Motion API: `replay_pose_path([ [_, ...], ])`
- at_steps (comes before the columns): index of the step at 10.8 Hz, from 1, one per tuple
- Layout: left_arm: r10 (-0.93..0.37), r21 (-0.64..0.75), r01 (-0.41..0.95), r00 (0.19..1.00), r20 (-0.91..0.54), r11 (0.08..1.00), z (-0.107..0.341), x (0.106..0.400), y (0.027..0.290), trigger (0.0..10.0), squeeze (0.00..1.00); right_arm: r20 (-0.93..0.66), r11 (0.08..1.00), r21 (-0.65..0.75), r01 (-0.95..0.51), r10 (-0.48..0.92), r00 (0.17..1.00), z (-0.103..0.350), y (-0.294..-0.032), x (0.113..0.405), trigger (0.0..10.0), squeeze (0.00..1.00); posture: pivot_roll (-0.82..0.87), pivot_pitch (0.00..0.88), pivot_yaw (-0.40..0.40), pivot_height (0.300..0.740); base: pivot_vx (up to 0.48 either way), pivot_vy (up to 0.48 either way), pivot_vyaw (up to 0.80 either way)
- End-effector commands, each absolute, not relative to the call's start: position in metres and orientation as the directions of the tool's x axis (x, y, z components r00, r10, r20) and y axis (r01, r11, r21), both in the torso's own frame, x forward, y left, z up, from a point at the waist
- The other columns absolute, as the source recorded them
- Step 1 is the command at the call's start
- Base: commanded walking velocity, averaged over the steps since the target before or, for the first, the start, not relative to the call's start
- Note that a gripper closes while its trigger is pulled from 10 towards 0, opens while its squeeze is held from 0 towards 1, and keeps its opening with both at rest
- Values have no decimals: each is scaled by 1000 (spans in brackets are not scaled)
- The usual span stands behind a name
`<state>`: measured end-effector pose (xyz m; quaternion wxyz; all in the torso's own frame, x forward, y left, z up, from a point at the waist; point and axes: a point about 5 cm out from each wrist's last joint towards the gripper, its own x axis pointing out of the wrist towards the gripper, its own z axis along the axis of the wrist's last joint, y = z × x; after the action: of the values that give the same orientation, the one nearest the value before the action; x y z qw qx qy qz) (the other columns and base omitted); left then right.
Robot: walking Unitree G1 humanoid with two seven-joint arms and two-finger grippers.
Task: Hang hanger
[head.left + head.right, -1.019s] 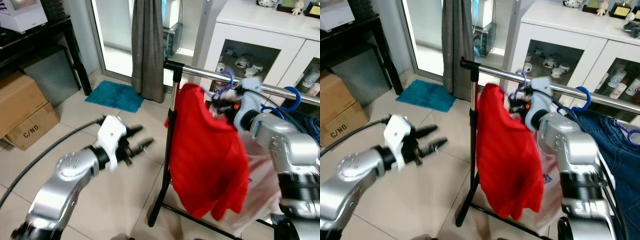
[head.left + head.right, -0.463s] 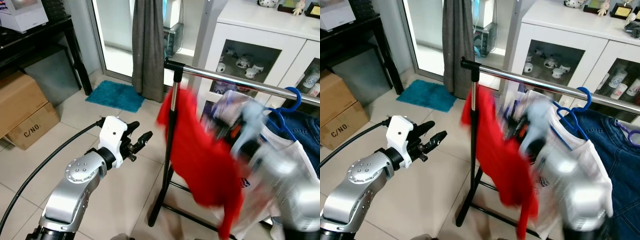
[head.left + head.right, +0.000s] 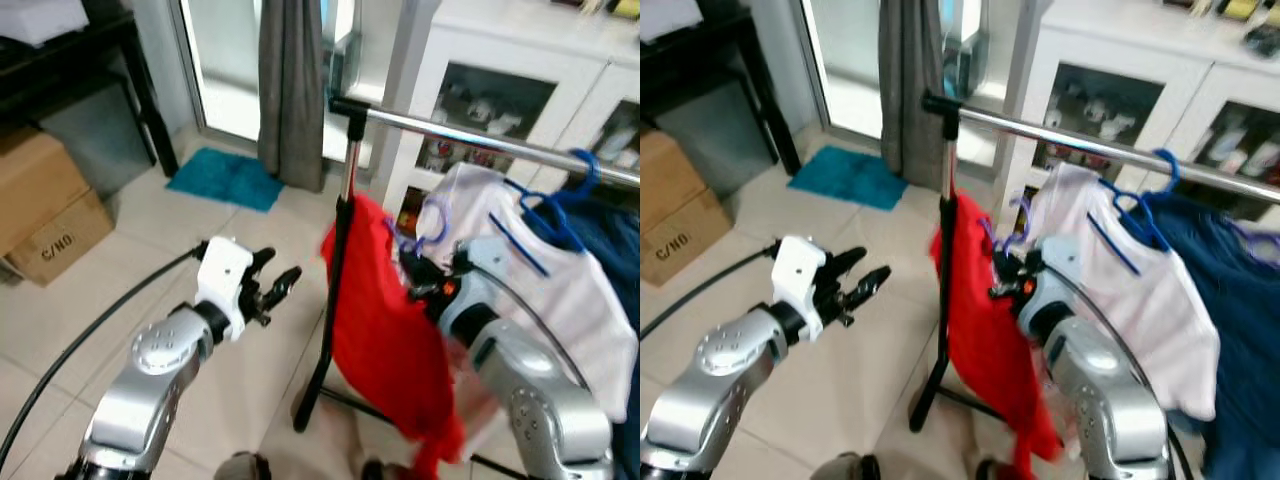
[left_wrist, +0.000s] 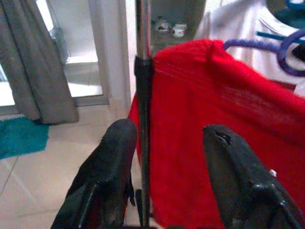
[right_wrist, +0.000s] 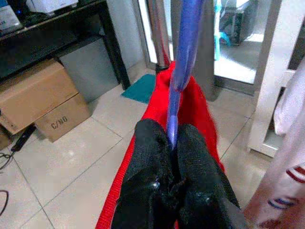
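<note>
Red shirt on its hanger, now below the rail

The rack [image 3: 345, 200] stands on tile; the red shirt [image 3: 385, 330] has dropped away from the rail and hangs from the purple hanger [image 5: 183, 52], pinched tight by the right end effector [image 5: 171, 143]. The left end effector [image 3: 272, 288] stays spread, empty, beside the post.

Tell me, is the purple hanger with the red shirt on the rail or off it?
Off. The purple hanger sits below the rail, pinched in the right gripper.
</note>
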<state>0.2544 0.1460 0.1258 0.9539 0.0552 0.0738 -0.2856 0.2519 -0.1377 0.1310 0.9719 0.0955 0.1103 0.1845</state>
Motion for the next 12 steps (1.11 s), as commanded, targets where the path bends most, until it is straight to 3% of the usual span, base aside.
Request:
replay_pose_path([
  [1,-523,77,540,836,-166,838,129,256,148,10000,0,-130,911,214,-351,383,915,139,-136,253,0,0,-72,20,-16,740,-277,0,0],
  [5,-524,88,541,836,-164,836,129,267,146,10000,0,-81,885,225,-408,435,897,145,-127,256,0,0,-74,0,-16,740,-277,0,0],
  [6,-519,75,536,837,-173,841,130,274,145,10000,0,-35,833,222,-508,527,849,154,-114,257,0,0,-71,0,-17,740,0,0,0],
  [7,-541,20,547,832,-126,837,139,284,141,10000,1000,-12,791,191,-581,594,805,158,-105,257,0,0,-65,0,-25,740,0,0,0],
  [10,-563,-76,560,826,-25,825,158,300,124,10000,1000,25,764,153,-626,631,776,168,-98,262,0,0,-69,0,-38,740,0,0,0],
  [12,-656,-157,649,754,10,744,165,300,106,10000,1000,32,738,126,-663,664,747,171,-93,260,0,0,-74,0,-35,740,0,0,0],
])
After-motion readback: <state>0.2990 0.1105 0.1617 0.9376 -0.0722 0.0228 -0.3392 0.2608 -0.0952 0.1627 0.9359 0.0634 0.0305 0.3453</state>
